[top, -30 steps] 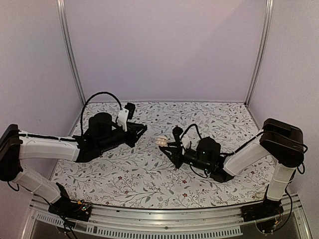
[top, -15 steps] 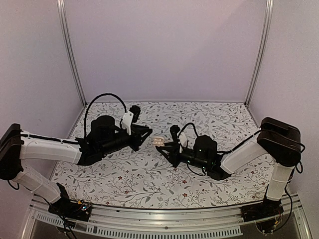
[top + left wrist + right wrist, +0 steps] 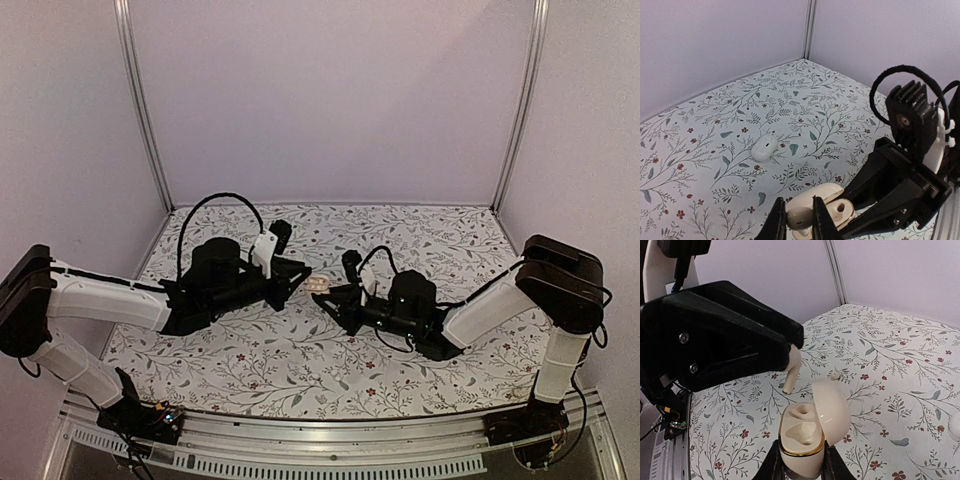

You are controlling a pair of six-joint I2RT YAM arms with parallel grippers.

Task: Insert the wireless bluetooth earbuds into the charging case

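The right claw [image 3: 328,297] is clamped on the case [image 3: 801,440] near mid-table, holding it upright off the cloth. The lid is swung open toward 2 o'clock and both sockets are bare. The left claw [image 3: 298,276] comes in from 9 o'clock and pinches an earbud [image 3: 792,369], stem pointing down. The stem tip hangs just above the case's rim at about 11 o'clock, near it but not touching. A second earbud [image 3: 764,148] lies loose on the table [image 3: 715,125], well apart, at 11 o'clock from the held one in the left wrist view.
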